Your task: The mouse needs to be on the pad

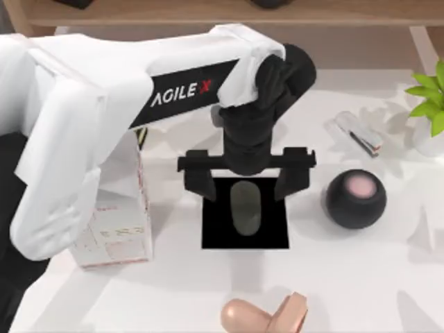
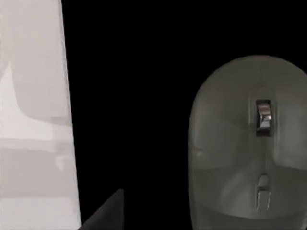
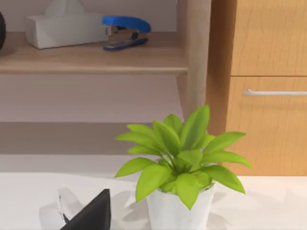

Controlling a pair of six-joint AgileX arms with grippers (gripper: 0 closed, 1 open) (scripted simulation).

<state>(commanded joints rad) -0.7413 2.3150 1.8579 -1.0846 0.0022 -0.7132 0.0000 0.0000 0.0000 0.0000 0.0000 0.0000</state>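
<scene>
Grey-green plastic, smooth and rounded: the mouse (image 1: 245, 208) lies flat on the pad (image 1: 215, 236), lengthwise, about central on the black rectangle. Left wrist view confirms it: mouse shell with scroll wheel sits on plain black pad surface.

Left pincer (image 1: 245, 182) hangs directly over the mouse's far end. Fingers (image 1: 199, 182) are spread wide, one to each side of the mouse, clear of its flanks. It has hold of nothing.

Judgement: placement looks done; mouse rests within the pad's edges.

Handling notes (judged): light, rigid shell, glossy and curved, so likely slippery under narrow pads. Best hold is across the long flanks near mid-length, where the sides run closest to parallel; the domed top and tapered ends would slide out.

Other items near the pad: black ball with pink spot (image 1: 356, 198) beside it, white carton (image 1: 114, 222) on the opposite side.

Right pincer: state cannot tell; parked near the potted plant (image 3: 180, 165).
</scene>
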